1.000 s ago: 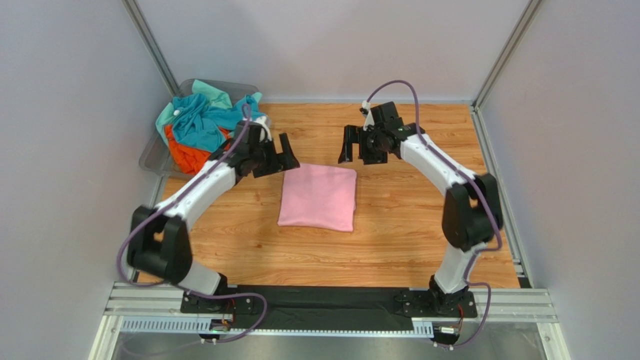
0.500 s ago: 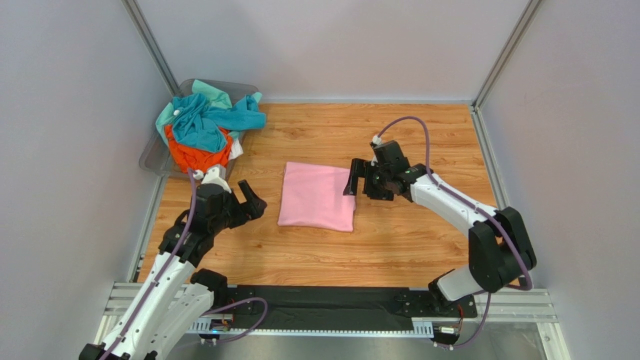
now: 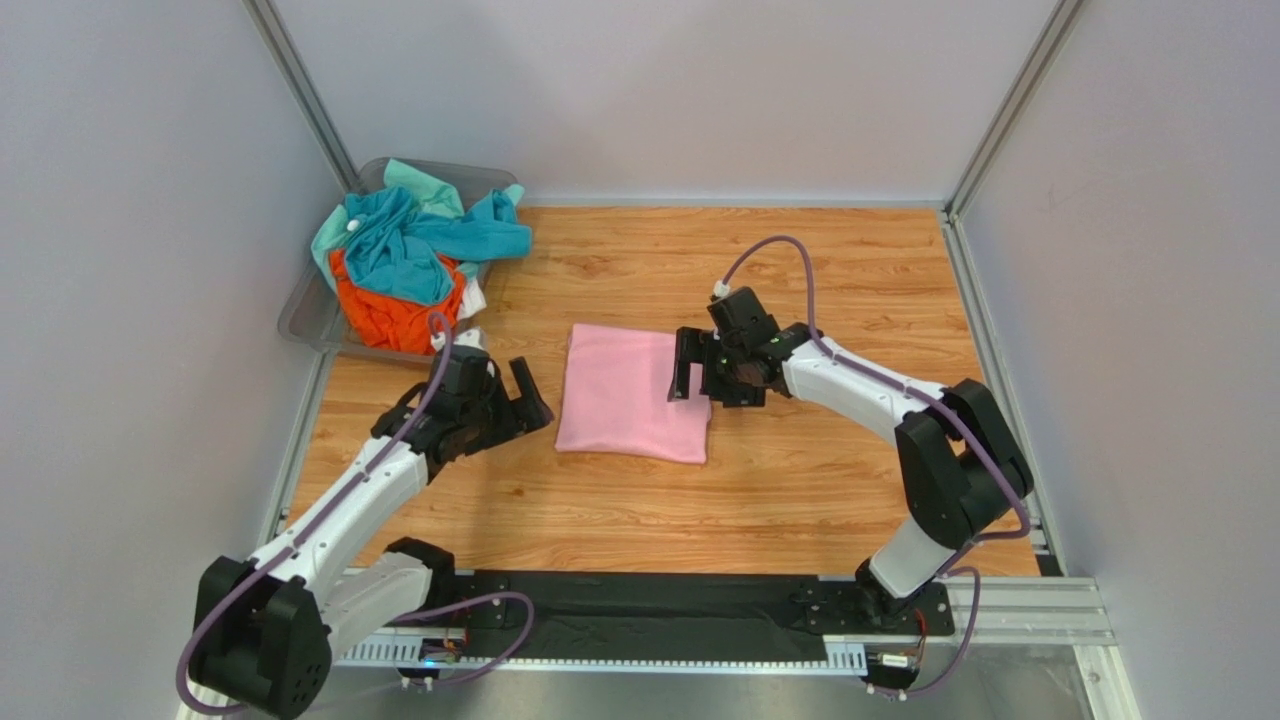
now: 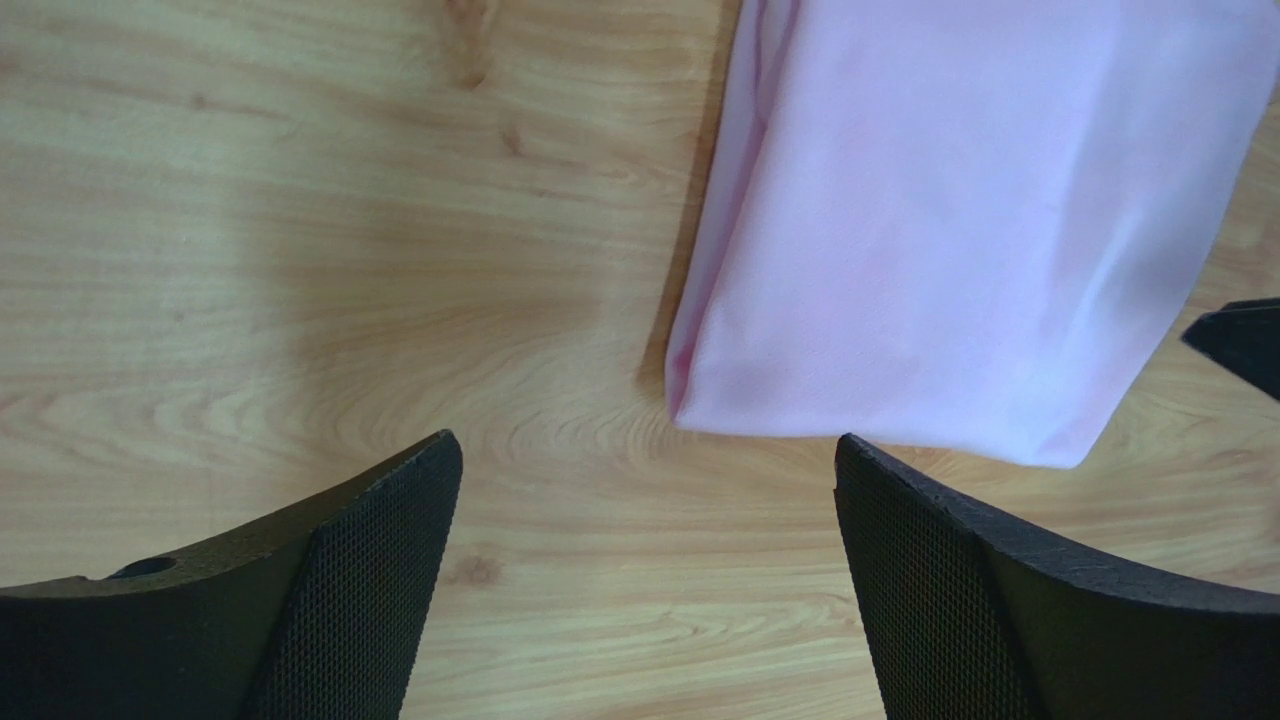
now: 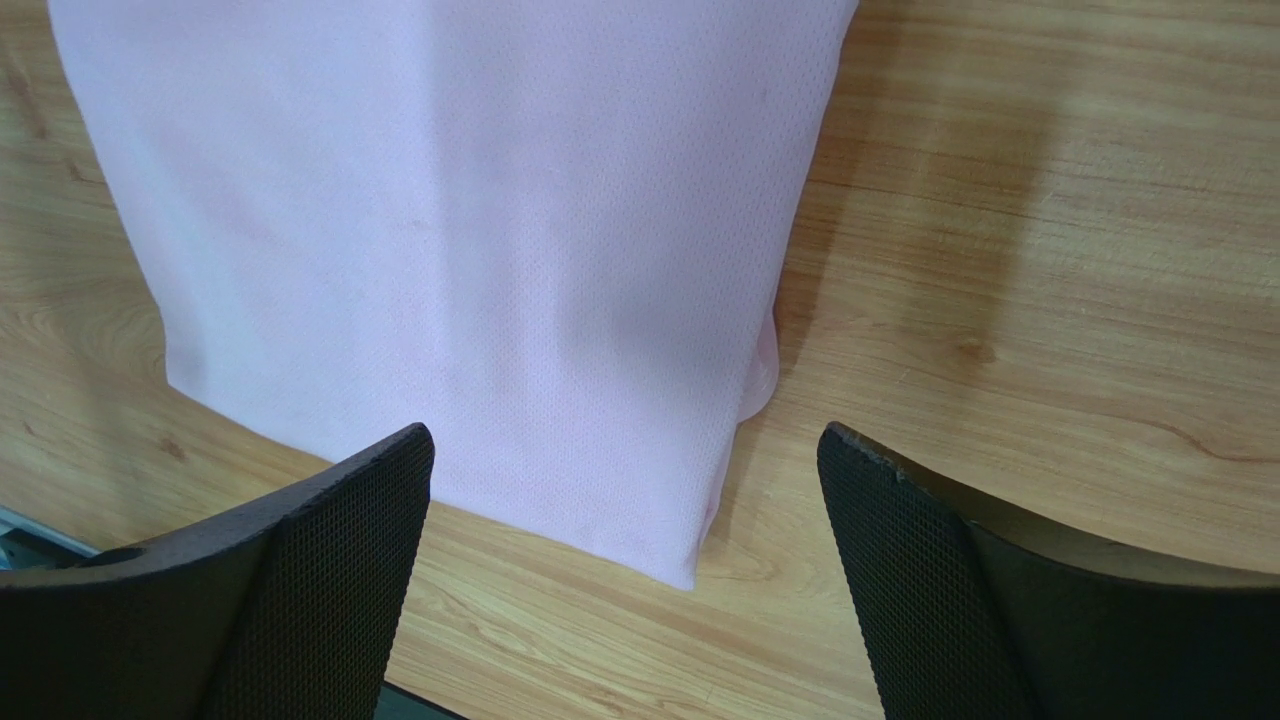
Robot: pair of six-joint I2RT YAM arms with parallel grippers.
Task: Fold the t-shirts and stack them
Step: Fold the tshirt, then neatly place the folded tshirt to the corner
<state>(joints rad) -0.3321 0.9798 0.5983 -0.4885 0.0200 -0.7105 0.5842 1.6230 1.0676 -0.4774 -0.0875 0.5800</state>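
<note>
Pink folded t-shirt (image 3: 636, 393) lies smooth, rectangular on woodgrain table (image 3: 796, 480).

One overhead view and two close wrist views, all meeting on the folded pink t-shirt (image 3: 634, 393).

The top camera sits high above and behind the arm bases, tilted down. It is far enough back to take in the whole wooden table (image 3: 812, 480), both arms and the grey bin (image 3: 308, 318) at the far left corner. Each wrist camera rides low over the wood, looking down between its own black fingers. The left gripper (image 4: 643, 450) faces the shirt from its left side, the right gripper (image 5: 624, 435) from its right.
</note>
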